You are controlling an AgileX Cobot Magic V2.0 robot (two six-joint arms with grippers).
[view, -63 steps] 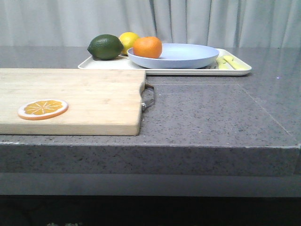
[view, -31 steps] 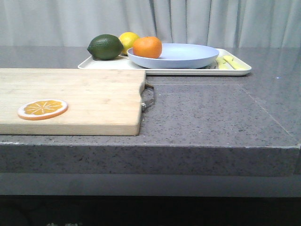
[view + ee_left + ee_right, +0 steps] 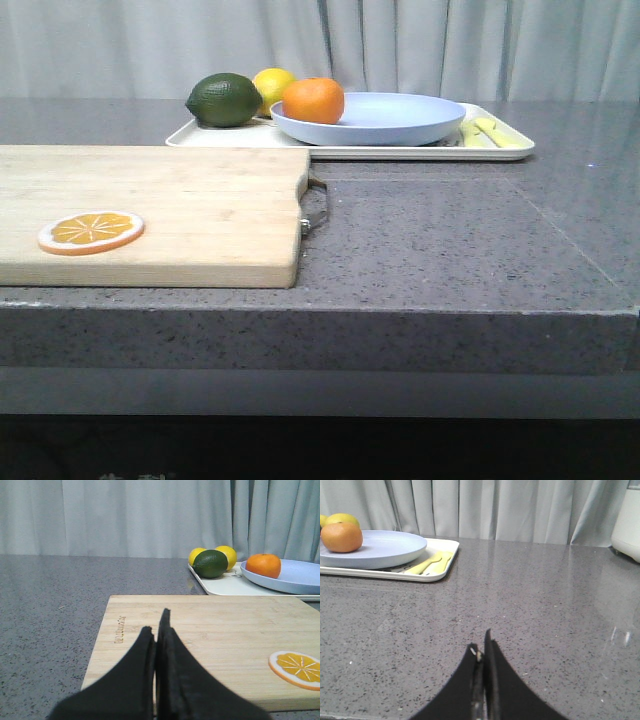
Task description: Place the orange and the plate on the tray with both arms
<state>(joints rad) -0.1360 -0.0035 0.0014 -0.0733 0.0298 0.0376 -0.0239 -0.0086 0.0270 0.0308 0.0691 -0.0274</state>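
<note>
Left gripper [image 3: 156, 630] closed, empty, above cutting board [image 3: 150, 210] | right gripper [image 3: 481, 652] closed, empty, over bare counter | orange [image 3: 313, 100] sits in plate [image 3: 370, 118] on tray [image 3: 500, 148] | orange likely firm, smooth, prone to roll: grasp across middle | plate looks rigid, light: pinch rim.

Lighting: even, soft, moderately bright; all three views sharp.
Faint sheen on the grey countertop [image 3: 600, 595] toward its far right; short soft shadow beside the cutting board [image 3: 200, 210]; near fingertips [image 3: 165, 645] slightly soft.

Bright-orange orange [image 3: 313, 100], lavender-blue plate [image 3: 400, 118], cream tray [image 3: 420, 152].
</note>
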